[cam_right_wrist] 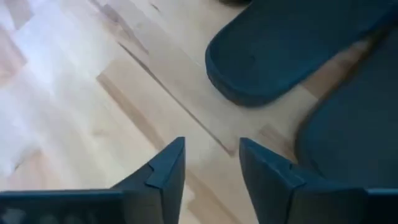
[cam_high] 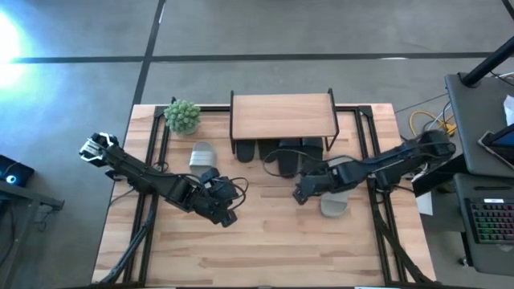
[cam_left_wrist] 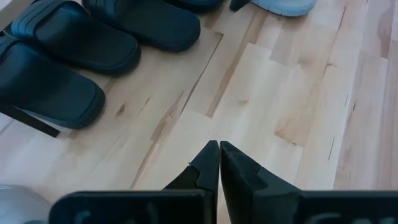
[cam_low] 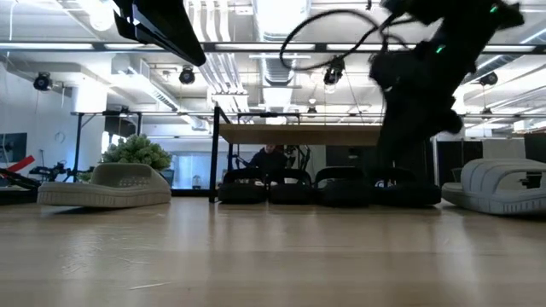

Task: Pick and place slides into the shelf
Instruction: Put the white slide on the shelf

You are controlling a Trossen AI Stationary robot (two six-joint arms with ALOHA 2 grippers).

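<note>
Shelf point(cam_high: 283, 114) at 12 o'clock of the table point(cam_high: 265, 249), four black slides point(cam_high: 277, 152) tucked under it. Grey slides outside: one point(cam_high: 201, 153) at 10, one point(cam_high: 334, 205) at 3. Right gripper point(cam_high: 299, 195) released, empty, just before the black slides. Left gripper point(cam_high: 229, 217) clenched, empty, near centre.

The space under the shelf point(cam_high: 283, 116) is being filled along its front by four black slides point(cam_high: 277, 154), set side by side, so little entry is being left there. A grey slide point(cam_high: 202, 153) is lying left of the shelf beside a potted plant point(cam_high: 183, 116), and another grey slide point(cam_high: 334, 205) is lying to the right. The middle is being crowded by the right gripper point(cam_high: 299, 195) and the left gripper point(cam_high: 229, 217). The near half of the table point(cam_high: 265, 257) is being left bare.
</note>
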